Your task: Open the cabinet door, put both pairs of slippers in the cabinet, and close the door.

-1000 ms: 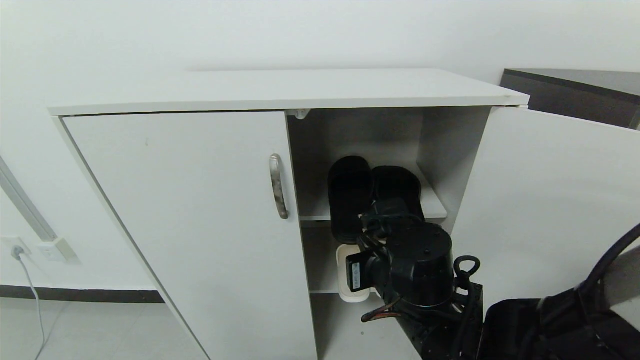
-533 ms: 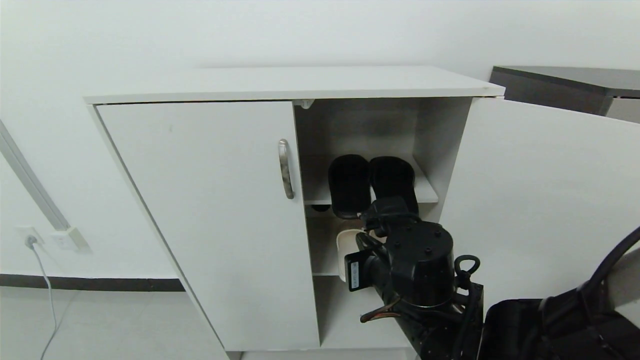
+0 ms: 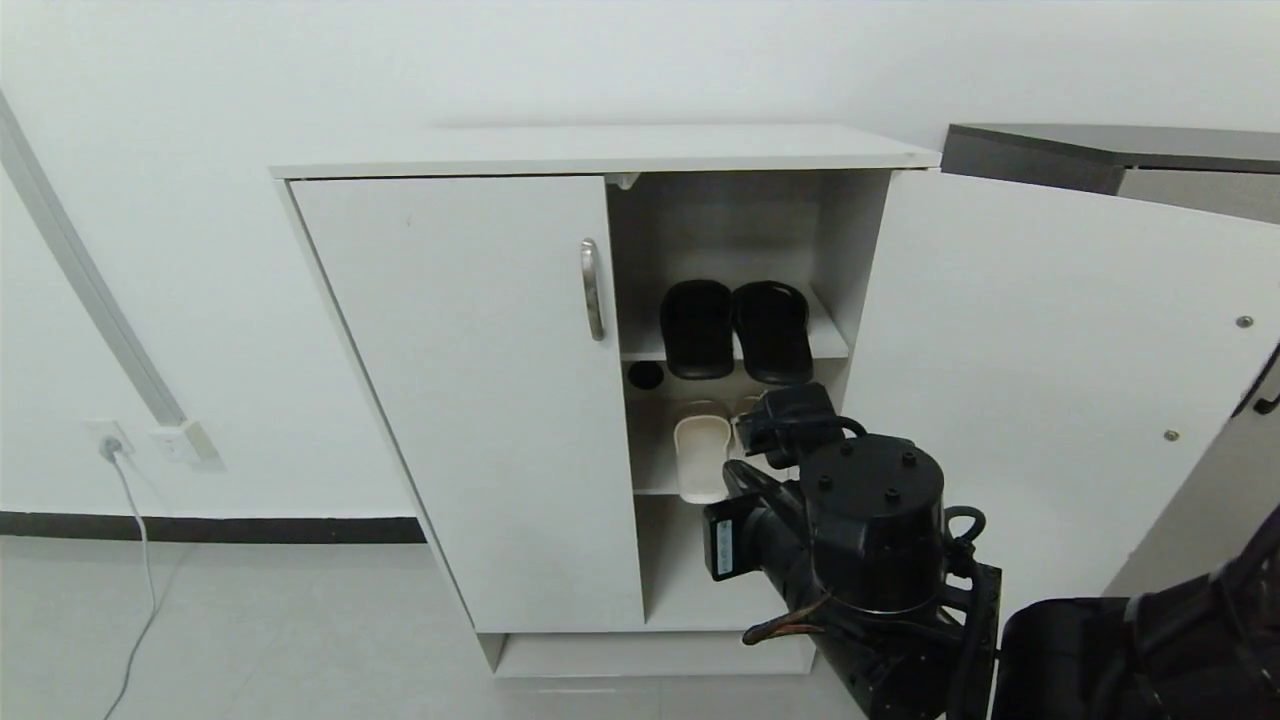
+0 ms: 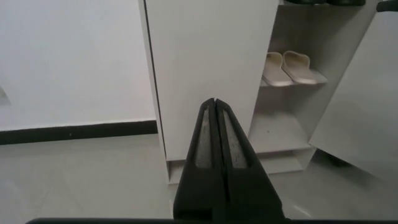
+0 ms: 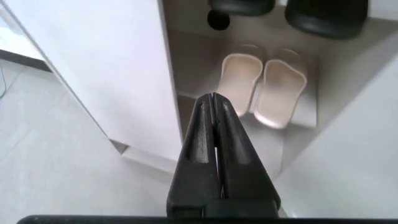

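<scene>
Head view: we log black slippers (image 3: 697, 328) shelved, beige slippers (image 3: 702, 455) at 6 o'clock; door (image 3: 1040, 380) awaits closing; left gripper (image 4: 214, 106), right gripper (image 5: 213, 101) fingers together.

The right door (image 3: 1050, 380), standing wide, lets us into the cabinet (image 3: 600, 150); the shut left door (image 3: 470, 390) blocks its other half. Black slippers (image 3: 697, 328) and beige slippers (image 3: 702, 455) take two shelves (image 3: 832, 345).

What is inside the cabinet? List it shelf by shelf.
Top shelf: black slippers. Shelf below: beige slippers, side by side. The shut left door hides the left half; in the head view the right arm covers part of the beige pair.
</scene>
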